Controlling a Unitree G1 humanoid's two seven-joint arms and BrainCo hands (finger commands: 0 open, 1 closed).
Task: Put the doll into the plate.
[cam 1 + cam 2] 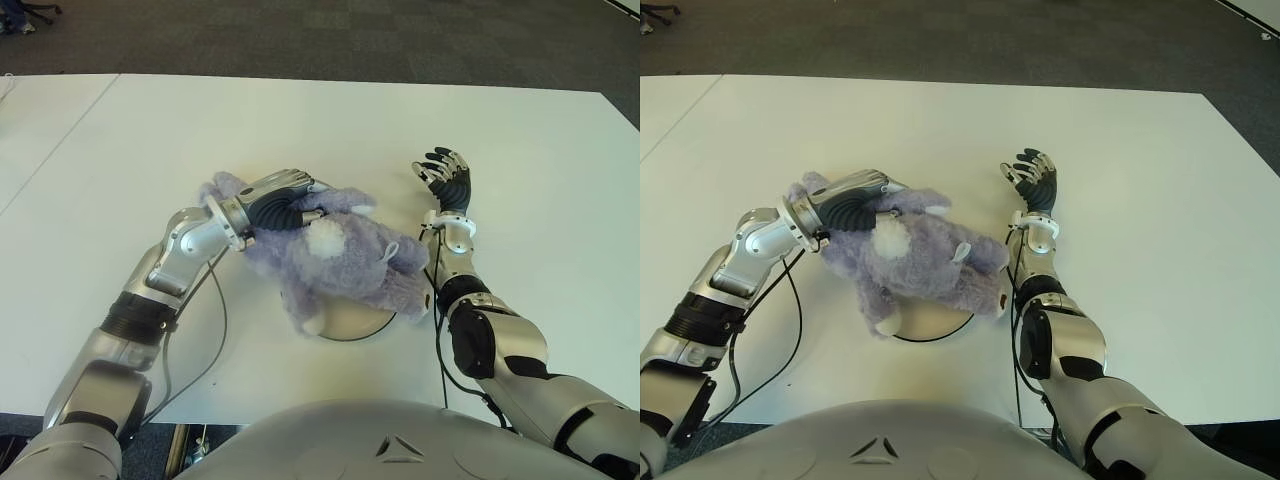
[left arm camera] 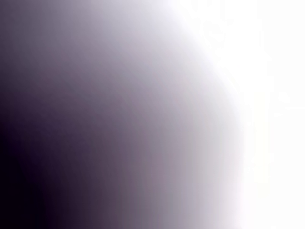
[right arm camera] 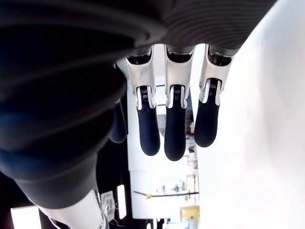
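The doll (image 1: 335,255), a lilac plush animal with a white patch on its body, is seen at the centre of the eye views, lying sprawled over the plate (image 1: 352,320), of which only a pale crescent of rim is left showing below the toy. The plate is covered for the most part, and the doll's upper-left portion extends past it onto the white worktop (image 1: 150,150). The left hand (image 1: 285,200) is laid on the upper-left part of the doll, its dark fingers (image 1: 305,213) curled into the fur and closed around the plush. Nothing but a blur of purple and white is given by the left wrist view, so the grip is read from the eye views alone. The right hand (image 1: 445,175) is seen to the right of the doll and clear of it, raised above the worktop, with its fingers (image 3: 174,131) half curled and nothing held between them. Dark carpet (image 1: 300,40) is seen beyond the worktop's far edge, along the top of the frame.
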